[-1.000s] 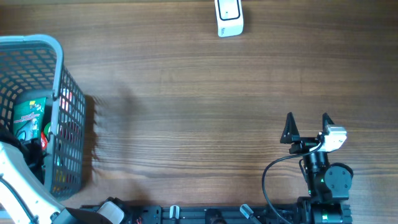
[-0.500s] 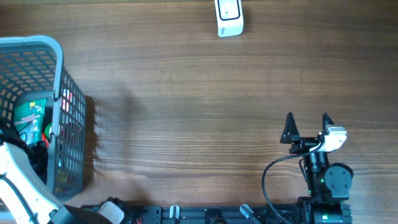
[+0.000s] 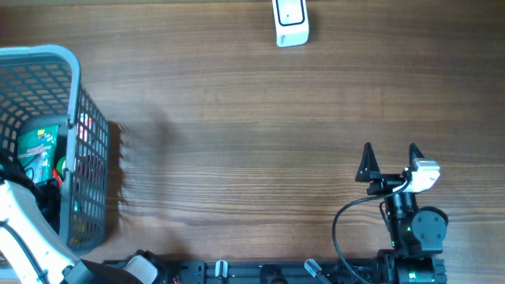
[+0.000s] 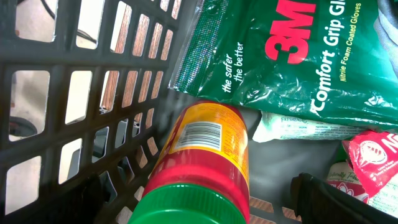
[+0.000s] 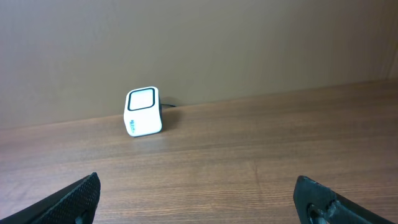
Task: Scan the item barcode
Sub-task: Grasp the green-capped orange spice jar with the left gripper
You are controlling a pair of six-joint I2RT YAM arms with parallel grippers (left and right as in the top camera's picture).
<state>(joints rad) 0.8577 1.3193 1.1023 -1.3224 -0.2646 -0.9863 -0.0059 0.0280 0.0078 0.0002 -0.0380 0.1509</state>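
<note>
A bottle with a green cap, red and yellow label and a barcode facing up lies in the grey basket. My left gripper is down inside the basket, open, its dark fingers standing on either side of the bottle's cap end without closing on it. From overhead only a bit of the bottle shows beside my left arm. The white scanner stands at the table's far edge, also in the right wrist view as the scanner. My right gripper rests open and holds nothing.
A green pack of 3M gloves lies behind the bottle, with a red packet and a pale packet to its right. The basket wall runs close along the bottle's left side. Bare wooden table spans between basket and right arm.
My left arm shifted slightly inside the basket a second ago and has been still since. The right arm and the scanner have not moved.
</note>
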